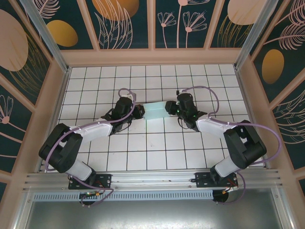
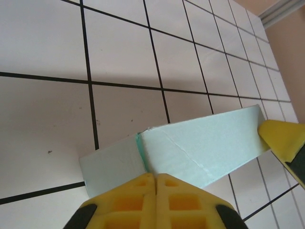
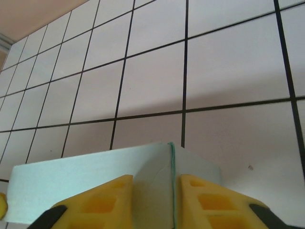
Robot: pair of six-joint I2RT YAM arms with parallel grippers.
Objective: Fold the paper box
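The paper box (image 1: 155, 110) is pale mint-blue card, held just above the tiles between my two grippers. In the left wrist view the paper box (image 2: 205, 143) runs off to the right as a long panel with a green fold seam. My left gripper (image 2: 156, 177) is shut, its yellow fingers pressed together on the card's near edge at that seam. In the right wrist view the box's end wall (image 3: 157, 171) stands between the yellow fingers (image 3: 105, 200). My right gripper (image 3: 155, 191) is closed on that end. From above, the left gripper (image 1: 139, 112) and right gripper (image 1: 169, 109) face each other.
The white tiled table (image 1: 152, 143) is ringed by a low beige wall (image 1: 152, 57) with patterned panels behind. Purple cables (image 1: 207, 93) loop over both arms. The right gripper's yellow finger (image 2: 281, 140) shows at the box's far end in the left wrist view.
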